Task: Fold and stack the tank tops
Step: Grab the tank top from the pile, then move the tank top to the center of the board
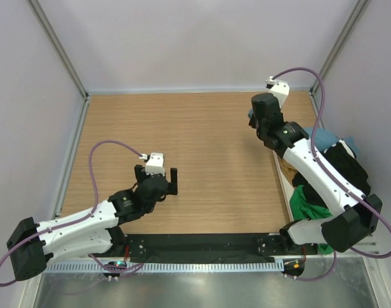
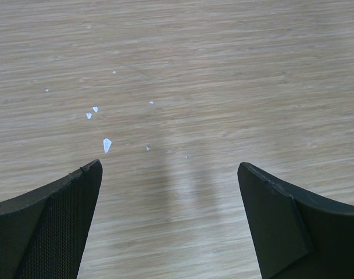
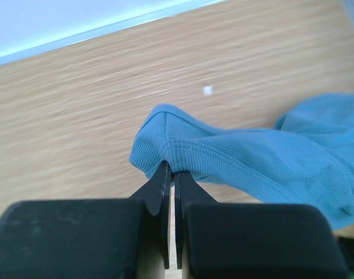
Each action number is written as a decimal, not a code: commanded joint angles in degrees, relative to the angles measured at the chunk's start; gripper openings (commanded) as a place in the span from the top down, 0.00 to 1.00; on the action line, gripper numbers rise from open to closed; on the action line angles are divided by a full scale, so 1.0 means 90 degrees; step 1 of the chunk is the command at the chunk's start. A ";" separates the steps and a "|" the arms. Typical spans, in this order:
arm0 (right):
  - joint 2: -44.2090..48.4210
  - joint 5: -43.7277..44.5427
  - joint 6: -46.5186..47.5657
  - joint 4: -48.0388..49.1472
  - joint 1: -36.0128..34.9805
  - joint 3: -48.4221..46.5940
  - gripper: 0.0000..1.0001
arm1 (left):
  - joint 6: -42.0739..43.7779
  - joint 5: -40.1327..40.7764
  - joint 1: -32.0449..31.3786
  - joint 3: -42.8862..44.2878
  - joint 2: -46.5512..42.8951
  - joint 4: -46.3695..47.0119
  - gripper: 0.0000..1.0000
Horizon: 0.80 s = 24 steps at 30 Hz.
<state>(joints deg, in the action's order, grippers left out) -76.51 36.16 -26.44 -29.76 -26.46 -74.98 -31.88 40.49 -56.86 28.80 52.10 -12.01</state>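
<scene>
Left pincer (image 2: 170,174): nearest item, low at the near-left of the surface (image 1: 208,160); jaws spread wide, nothing between them, bare wood below.
White flecks (image 2: 107,145): a few small chips on the wood just ahead of that pincer; too small to identify.
Green top (image 1: 307,204): crumpled at the near end of the heap along the right edge, partly under the right arm.
Tan top (image 1: 289,168): a sliver showing at the heap's inner side, just beyond the green one.
Black top (image 1: 346,168): bunched on the heap's outer side, beneath the right forearm.
Teal tank top (image 3: 252,154): far end of the heap; 1 ribbed hem pulled out toward the open wood, the rest trailing back to the right into the heap.
Right pincer (image 3: 171,171): far right, jaws closed tight on that teal hem.
Governing relation: the cloth's length runs from the pinched hem rightward to the heap, while open wood lies to the pincer's left, so a drag leftward looks the likely next call.
Nearer arm: the right; the left is well apart, across the surface.
Obstruction: the other 3 tops, touching the teal one, may ride along.
Far wall (image 1: 182,45): plain, behind everything.
</scene>
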 commanded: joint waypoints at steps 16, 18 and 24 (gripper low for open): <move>-0.1133 -0.3354 0.1277 -0.0362 -0.0604 -0.3770 0.99 | -0.0003 0.0608 0.0029 0.0091 -0.0222 0.0202 0.00; -0.1555 -0.3383 0.1335 -0.0754 -0.0799 -0.4682 0.99 | -0.0032 0.0667 0.0019 0.0072 -0.0251 0.0192 0.00; -0.2329 -0.3052 0.1160 -0.1420 -0.1005 -0.6232 0.99 | -0.0188 0.0979 0.0029 0.0014 -0.0524 0.0017 0.00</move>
<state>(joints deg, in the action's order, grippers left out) -98.02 8.49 -15.88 -39.46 -35.31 -129.08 -32.18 44.62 -56.86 28.80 49.30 -12.47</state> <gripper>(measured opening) 0.044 0.995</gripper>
